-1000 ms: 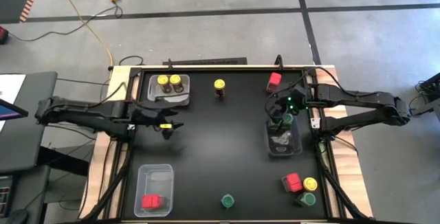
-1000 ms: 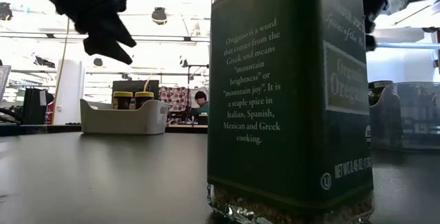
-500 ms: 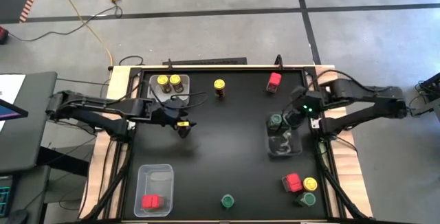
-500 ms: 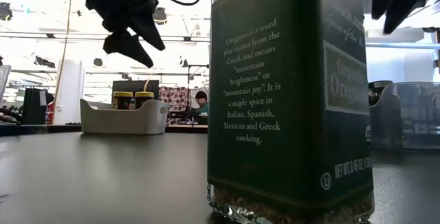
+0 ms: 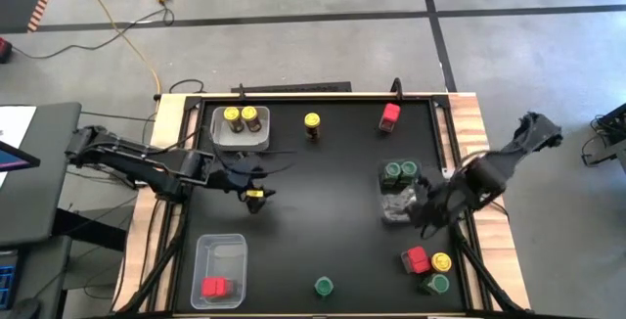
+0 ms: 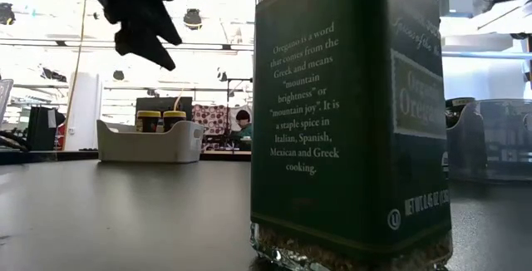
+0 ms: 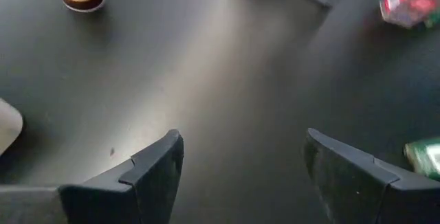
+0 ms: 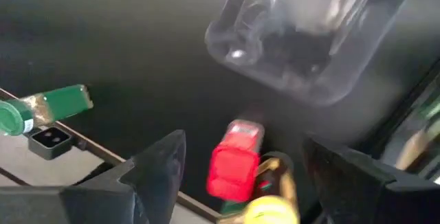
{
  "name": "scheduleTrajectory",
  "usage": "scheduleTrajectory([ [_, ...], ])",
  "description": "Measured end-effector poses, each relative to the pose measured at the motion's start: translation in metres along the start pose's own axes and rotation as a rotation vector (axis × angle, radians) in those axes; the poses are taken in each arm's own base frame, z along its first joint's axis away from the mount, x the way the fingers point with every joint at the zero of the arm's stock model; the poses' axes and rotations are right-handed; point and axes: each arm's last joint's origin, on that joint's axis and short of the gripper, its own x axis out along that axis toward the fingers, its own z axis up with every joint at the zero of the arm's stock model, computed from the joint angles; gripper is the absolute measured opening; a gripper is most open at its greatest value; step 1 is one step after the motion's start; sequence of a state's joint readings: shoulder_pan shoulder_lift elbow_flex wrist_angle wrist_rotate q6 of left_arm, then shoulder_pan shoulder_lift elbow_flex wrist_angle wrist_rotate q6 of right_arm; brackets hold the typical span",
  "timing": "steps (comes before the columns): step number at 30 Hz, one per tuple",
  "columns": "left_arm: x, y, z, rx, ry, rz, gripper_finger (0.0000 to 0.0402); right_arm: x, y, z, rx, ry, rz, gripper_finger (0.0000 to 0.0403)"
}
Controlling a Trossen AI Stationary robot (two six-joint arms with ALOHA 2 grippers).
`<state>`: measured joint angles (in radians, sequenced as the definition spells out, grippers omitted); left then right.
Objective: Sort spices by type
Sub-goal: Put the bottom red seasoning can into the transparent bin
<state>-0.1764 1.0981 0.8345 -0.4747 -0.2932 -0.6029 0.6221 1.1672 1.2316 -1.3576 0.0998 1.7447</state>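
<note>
Currently two green-lidded jars [image 5: 398,171] sit in the right clear bin [image 5: 399,213].

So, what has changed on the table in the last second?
The right claw has left the far end of the clear plastic bin, where two green-lidded dark jars now stand, and moved toward the near corner, open. The left claw, open and empty, swung toward the table's middle. All other spices stayed put.
</note>
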Motion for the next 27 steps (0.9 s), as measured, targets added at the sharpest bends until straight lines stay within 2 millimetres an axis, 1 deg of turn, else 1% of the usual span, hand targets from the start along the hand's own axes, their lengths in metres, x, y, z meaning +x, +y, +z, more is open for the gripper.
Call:
scheduleTrajectory([
  [5,-0.013,-0.004,-0.008,0.101,0.028,-0.031,0.0286,0.03,0.027,-0.02,0.06,0.098,-0.059,0.0312],
  [8,-0.021,-0.004,-0.012,0.166,0.044,-0.04,0.0286,0.049,0.038,-0.026,0.086,0.16,-0.139,0.0311],
  [12,-0.028,-0.001,-0.014,0.209,0.048,-0.041,0.0286,0.063,0.051,-0.029,0.098,0.168,-0.2,0.0311],
  [19,-0.039,0.007,-0.018,0.226,0.088,-0.017,0.0286,0.083,0.059,-0.033,0.109,0.152,-0.268,0.0311],
  [27,-0.044,0.01,-0.019,0.153,0.086,-0.015,0.0286,0.098,0.061,-0.044,0.054,0.213,-0.341,0.0311],
])
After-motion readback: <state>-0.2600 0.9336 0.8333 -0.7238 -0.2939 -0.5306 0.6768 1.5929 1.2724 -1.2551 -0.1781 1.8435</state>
